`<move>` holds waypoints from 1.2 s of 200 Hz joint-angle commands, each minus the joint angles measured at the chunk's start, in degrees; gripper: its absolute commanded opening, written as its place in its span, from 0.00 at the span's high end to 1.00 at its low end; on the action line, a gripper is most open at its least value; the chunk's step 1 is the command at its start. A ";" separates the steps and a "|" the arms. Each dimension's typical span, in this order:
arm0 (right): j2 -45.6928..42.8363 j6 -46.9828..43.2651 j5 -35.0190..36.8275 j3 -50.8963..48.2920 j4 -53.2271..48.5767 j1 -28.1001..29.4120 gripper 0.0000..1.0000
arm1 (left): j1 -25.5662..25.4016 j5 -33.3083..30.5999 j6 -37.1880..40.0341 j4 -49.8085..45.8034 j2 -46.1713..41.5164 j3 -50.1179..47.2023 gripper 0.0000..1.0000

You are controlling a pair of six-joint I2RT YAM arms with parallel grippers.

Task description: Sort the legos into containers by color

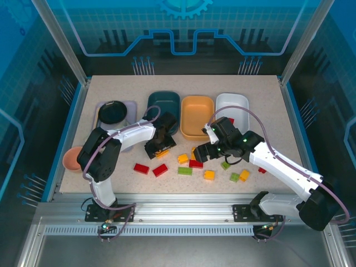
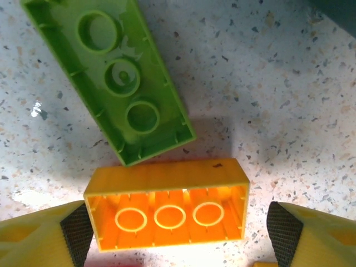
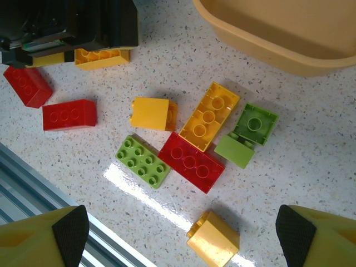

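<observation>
Just beside orange lego (image 2: 167, 208), green lego (image 2: 108, 75)

Green brick (image 2: 119, 78) just ahead of the left claw (image 2: 181, 231) runs off the top edge, orange bin (image 3: 278, 33) past the right claw (image 3: 181, 233) too.

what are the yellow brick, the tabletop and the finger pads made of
Yellow brick: moulded hard plastic, glossy, going by its thin walls, inner tubes and sheen.
Tabletop: a smooth speckled surface, perhaps stone-effect composite or laminate. It throws glare, but the exact material is unclear.
Pads of the left gripper: dark and finely cross-hatched, probably rubber for grip.
</observation>
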 commanded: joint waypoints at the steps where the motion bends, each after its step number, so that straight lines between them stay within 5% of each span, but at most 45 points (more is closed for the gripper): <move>1: -0.34 0.79 -0.98 -0.59 0.62 0.83 0.10 | -0.36 -1.12 0.49 1.83 1.36 -1.23 0.19; 45: 0.41 0.65 -0.70 -0.24 0.67 0.86 0.11 | -0.86 -1.63 0.13 1.10 1.26 -1.83 0.20; 91: 0.39 1.12 -0.09 0.17 0.73 0.84 0.13 | -1.23 -1.84 0.88 3.06 0.04 -3.63 0.38; 169: -6.05 5.99 3.23 2.14 0.79 -1.68 0.15 | -0.92 -5.09 5.35 -7.55 -12.63 7.24 0.39; 240: -2.69 14.93 -1.84 0.56 21.29 -8.02 0.14 | 11.29 -1.77 16.95 -4.57 5.87 27.19 0.38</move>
